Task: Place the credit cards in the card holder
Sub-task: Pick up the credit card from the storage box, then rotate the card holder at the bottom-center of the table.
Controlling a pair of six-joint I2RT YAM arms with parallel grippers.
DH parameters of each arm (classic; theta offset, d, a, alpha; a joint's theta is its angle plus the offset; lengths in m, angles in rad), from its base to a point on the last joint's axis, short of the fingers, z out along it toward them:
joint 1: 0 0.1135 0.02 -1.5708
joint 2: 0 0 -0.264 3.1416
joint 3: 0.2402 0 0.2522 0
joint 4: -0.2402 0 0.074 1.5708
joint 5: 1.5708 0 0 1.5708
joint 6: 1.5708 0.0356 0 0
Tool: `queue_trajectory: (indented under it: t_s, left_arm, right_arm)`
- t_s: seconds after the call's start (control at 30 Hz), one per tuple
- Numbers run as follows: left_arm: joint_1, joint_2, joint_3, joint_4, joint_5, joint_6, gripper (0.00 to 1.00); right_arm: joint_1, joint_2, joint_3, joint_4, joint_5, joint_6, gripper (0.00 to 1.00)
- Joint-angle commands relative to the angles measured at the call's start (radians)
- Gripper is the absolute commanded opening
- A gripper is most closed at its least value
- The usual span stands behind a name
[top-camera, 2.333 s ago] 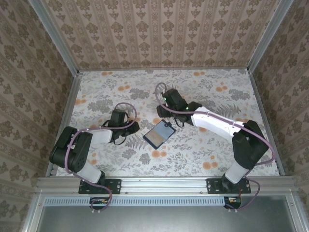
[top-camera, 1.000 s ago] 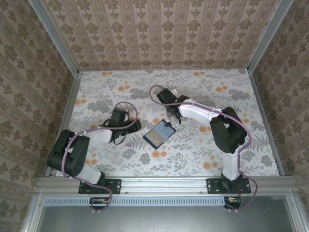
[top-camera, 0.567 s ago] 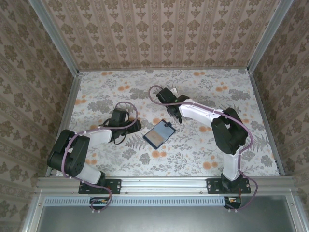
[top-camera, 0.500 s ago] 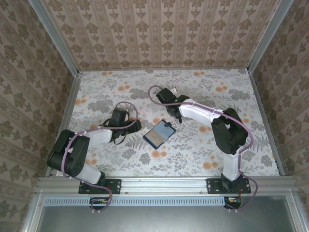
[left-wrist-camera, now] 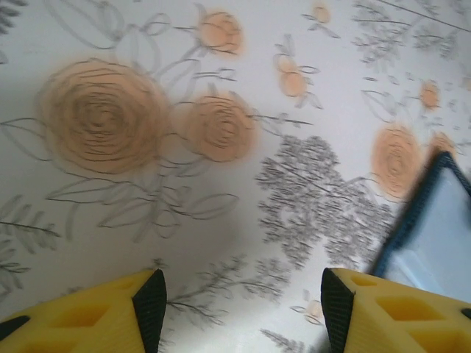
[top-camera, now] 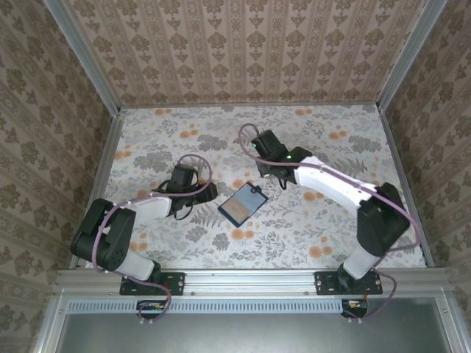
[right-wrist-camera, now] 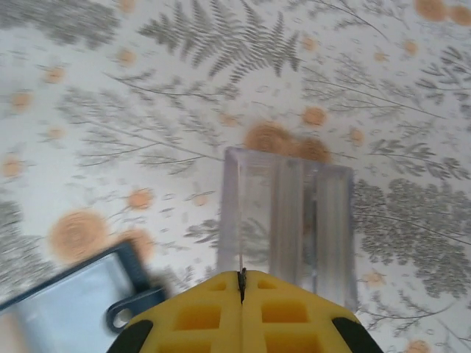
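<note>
the card holder (left-wrist-camera: 436,234) is cut by the left wrist picture's right edge and, blurred, by the right wrist picture's bottom. the near end of a clear panel (right-wrist-camera: 287,220) is hidden behind the right gripper (right-wrist-camera: 241,283).

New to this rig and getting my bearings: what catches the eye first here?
From above, the open card holder, pale blue inside, lies mid-table on the flowery table cover. The right gripper is shut above a clear plastic piece on the table, near the holder. The left gripper stands open beside the holder's dark edge.
</note>
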Motion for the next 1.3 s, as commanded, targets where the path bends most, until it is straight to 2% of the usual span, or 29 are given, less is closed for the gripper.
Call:
queue_trajectory:
  t_s: [0.0,0.17,0.3,0.5,0.6,0.77,0.83,0.93,1.03,1.13,1.27]
  left_arm:
    - [-0.025,-0.062,-0.003,0.048,0.087,0.062,0.58]
    - [-0.117,-0.111,-0.031,0.121,0.053,0.124,0.55]
    - [-0.163,-0.131,-0.047,0.16,0.0,0.141,0.55]
    - [-0.176,-0.134,-0.065,0.152,-0.09,0.114,0.54]
    - [-0.172,-0.121,-0.065,0.136,-0.137,0.091,0.57]
    - [-0.104,-0.115,-0.086,0.146,-0.092,0.016,0.59]
    - [-0.073,-0.11,-0.101,0.147,-0.098,-0.028,0.63]
    - [-0.028,-0.099,-0.111,0.137,-0.068,-0.073,0.64]
    - [-0.014,-0.094,-0.097,0.105,-0.081,-0.064,0.64]
    - [-0.005,-0.087,-0.091,0.096,-0.063,-0.065,0.64]
    - [-0.002,-0.078,-0.086,0.092,-0.07,-0.051,0.63]
  right_arm:
    - [-0.019,-0.099,-0.122,0.135,-0.317,-0.073,0.0]
    - [-0.065,-0.119,-0.221,0.125,-0.64,-0.186,0.0]
    - [-0.114,-0.093,-0.233,0.05,-0.783,-0.232,0.0]
    - [-0.121,-0.021,-0.239,0.021,-0.842,-0.244,0.0]
    - [-0.121,0.009,-0.235,0.003,-0.863,-0.244,0.0]
    - [-0.115,0.038,-0.242,-0.014,-0.87,-0.241,0.0]
    - [-0.107,0.035,-0.261,-0.009,-0.873,-0.227,0.0]
    - [-0.086,0.032,-0.289,-0.005,-0.913,-0.207,0.0]
    - [-0.045,0.017,-0.313,0.009,-0.959,-0.161,0.0]
    - [-0.006,-0.013,-0.365,0.129,-0.994,-0.061,0.0]
    - [-0.003,-0.035,-0.377,0.185,-0.938,0.035,0.0]
